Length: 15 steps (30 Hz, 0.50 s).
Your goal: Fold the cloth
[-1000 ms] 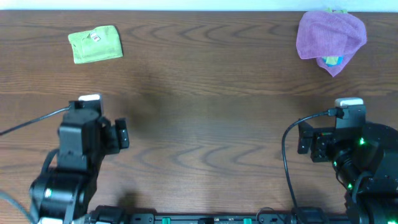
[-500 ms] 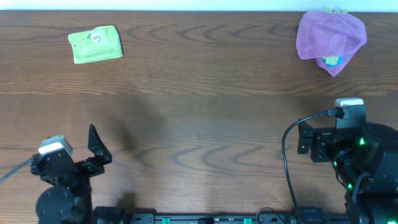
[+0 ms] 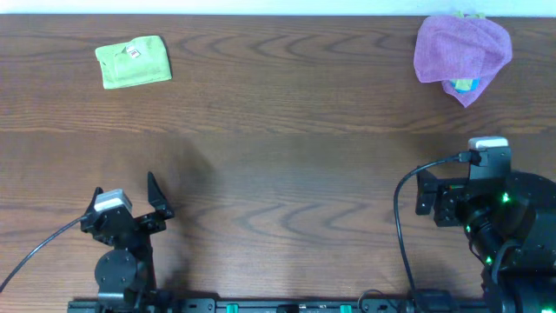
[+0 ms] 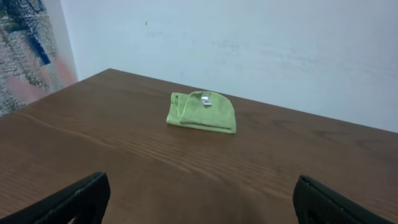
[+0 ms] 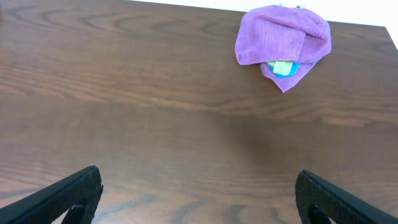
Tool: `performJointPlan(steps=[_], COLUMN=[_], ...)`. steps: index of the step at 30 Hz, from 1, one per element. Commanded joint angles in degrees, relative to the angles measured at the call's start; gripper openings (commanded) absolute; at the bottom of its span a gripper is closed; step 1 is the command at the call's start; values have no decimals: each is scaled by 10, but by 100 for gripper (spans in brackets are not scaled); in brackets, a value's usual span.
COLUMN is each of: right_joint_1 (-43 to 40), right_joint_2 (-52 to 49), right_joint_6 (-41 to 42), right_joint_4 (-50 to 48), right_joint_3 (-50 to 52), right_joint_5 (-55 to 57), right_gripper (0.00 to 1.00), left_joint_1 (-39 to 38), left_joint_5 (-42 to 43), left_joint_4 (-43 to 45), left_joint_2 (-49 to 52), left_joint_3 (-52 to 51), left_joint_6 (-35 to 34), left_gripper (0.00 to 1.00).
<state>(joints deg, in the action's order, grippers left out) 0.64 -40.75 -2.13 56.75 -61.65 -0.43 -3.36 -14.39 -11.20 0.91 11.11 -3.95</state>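
The cloth (image 3: pixel 133 61) is lime green with a small white tag on top. It lies folded into a small rectangle at the table's far left corner, and it shows ahead in the left wrist view (image 4: pixel 202 112). My left gripper (image 3: pixel 132 209) is held high at the near left edge, well short of the cloth. Its jaws are open with nothing between them (image 4: pixel 199 199). My right gripper (image 3: pixel 460 187) rests at the near right, open and empty too (image 5: pixel 199 196). Neither gripper touches the cloth.
A purple cloth (image 3: pixel 460 48) lies crumpled at the far right corner (image 5: pixel 283 37) with a blue item (image 3: pixel 463 85) poking out beneath it. A white wall runs behind the table's far edge (image 4: pixel 249 37). Cables trail from both arms near the front edge.
My left arm has turned and come down a little, and its gripper now points at the green cloth. The right arm and both cloths have not moved.
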Motion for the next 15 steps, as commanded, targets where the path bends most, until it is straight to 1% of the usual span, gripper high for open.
performJointPlan(steps=[1,8,11,15], right_joint_1=[-3,-3,-3,-3], right_joint_2=[2,2,2,2], right_joint_6=[6,6,6,6], right_joint_4=[0,0,0,0], right_joint_3=[1,1,1,1], right_joint_5=[2,2,2,2], right_gripper=[99,99,99,99], left_joint_1=[5,5,5,5], left_joint_5=[-7,-6,-9,-9], left_joint_4=[20,94,84,83], left_joint_2=[-7,-7,-7,-7], left_joint_3=[-29,-110,-109,-109], left_joint_6=[14,14,14,33], left_gripper=[95,96,95,95])
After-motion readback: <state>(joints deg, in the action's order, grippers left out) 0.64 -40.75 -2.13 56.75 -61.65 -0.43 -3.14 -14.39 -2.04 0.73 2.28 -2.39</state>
